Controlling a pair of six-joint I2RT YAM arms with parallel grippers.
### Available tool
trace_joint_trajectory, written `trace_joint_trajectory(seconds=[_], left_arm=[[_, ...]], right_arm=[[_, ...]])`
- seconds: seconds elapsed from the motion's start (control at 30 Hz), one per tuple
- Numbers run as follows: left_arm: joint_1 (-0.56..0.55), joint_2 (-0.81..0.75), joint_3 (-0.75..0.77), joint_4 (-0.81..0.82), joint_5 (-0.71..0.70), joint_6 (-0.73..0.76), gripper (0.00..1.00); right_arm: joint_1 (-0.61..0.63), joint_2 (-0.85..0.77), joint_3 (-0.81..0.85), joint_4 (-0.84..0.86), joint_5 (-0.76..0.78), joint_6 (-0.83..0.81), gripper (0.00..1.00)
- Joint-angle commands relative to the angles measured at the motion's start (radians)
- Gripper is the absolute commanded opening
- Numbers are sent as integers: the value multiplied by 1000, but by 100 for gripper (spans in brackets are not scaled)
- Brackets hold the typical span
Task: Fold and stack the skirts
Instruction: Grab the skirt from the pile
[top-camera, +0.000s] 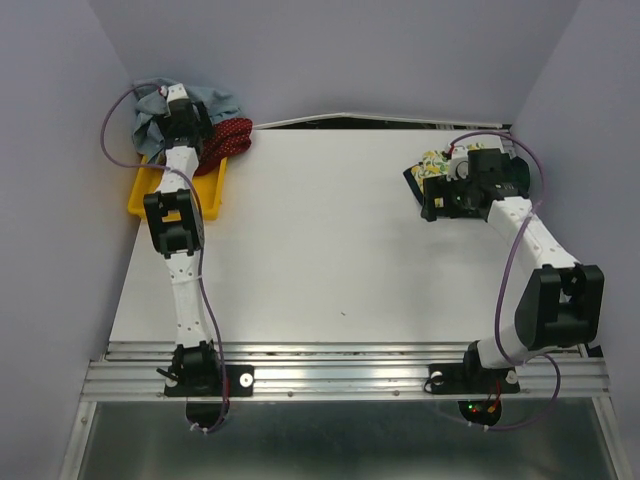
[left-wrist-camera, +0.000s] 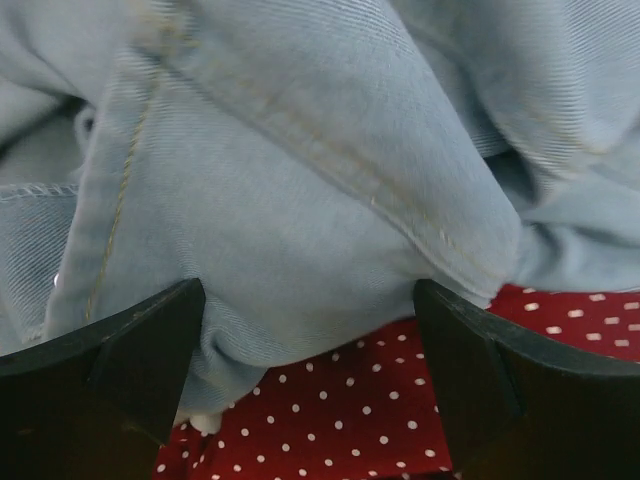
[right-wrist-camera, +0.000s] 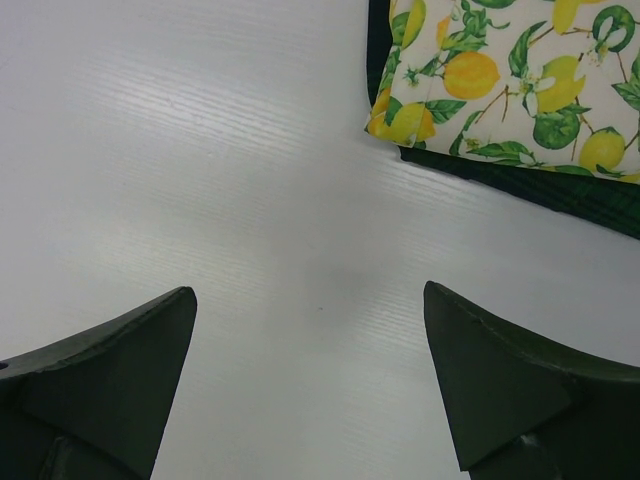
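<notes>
denim skirt (left-wrist-camera: 300, 200) bulges between the left gripper's (left-wrist-camera: 308, 305) spread fingers.

dark green cloth skirt (right-wrist-camera: 520, 186): only a rim shows, rest under lemon-print cloth skirt (right-wrist-camera: 500, 80) | the latter: cut off by top and right picture edges

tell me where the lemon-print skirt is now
Top view: the lemon-print skirt lies at the far right of the table, atop the dark green skirt, beside the right gripper.

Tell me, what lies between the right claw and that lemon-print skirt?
Only bare white table. In the right wrist view the open right gripper is short of the lemon-print skirt, with no cloth in the stretch between them.
</notes>
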Motion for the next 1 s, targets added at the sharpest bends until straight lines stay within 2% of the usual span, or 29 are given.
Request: trace_joint_trajectory(seconds=[0.0, 0.07, 0.13, 0.17, 0.23, 0.27, 0.33, 0.37, 0.4, 0.57, 0.97], left_arm=[[12, 24, 57, 97, -45, 27, 99], [17, 35, 50, 134, -41, 35, 98], [26, 43, 49, 174, -10, 33, 82], [29, 43, 49, 184, 2, 32, 67], [35, 37, 47, 223, 24, 33, 48], [41, 23, 43, 240, 48, 30, 36], [49, 5, 37, 284, 67, 26, 22], [53, -5, 35, 296, 76, 21, 6], [55, -28, 37, 307, 76, 10, 0], [66, -141, 40, 361, 136, 15, 0], [66, -385, 98, 422, 211, 144, 0]], right_arm=[[-8, 11, 39, 12, 29, 1, 100], [-8, 15, 39, 12, 37, 1, 100], [-8, 20, 42, 10, 38, 4, 100], [-8, 22, 44, 10, 38, 7, 100], [-8, 20, 50, 9, 40, 10, 100], [-8, 20, 51, 10, 41, 12, 100], [-8, 15, 54, 9, 41, 13, 100], [-8, 14, 56, 6, 40, 15, 100], [-8, 12, 56, 6, 40, 15, 100], [-8, -6, 59, 4, 35, 16, 100], [-8, -70, 53, 6, 14, 21, 100]])
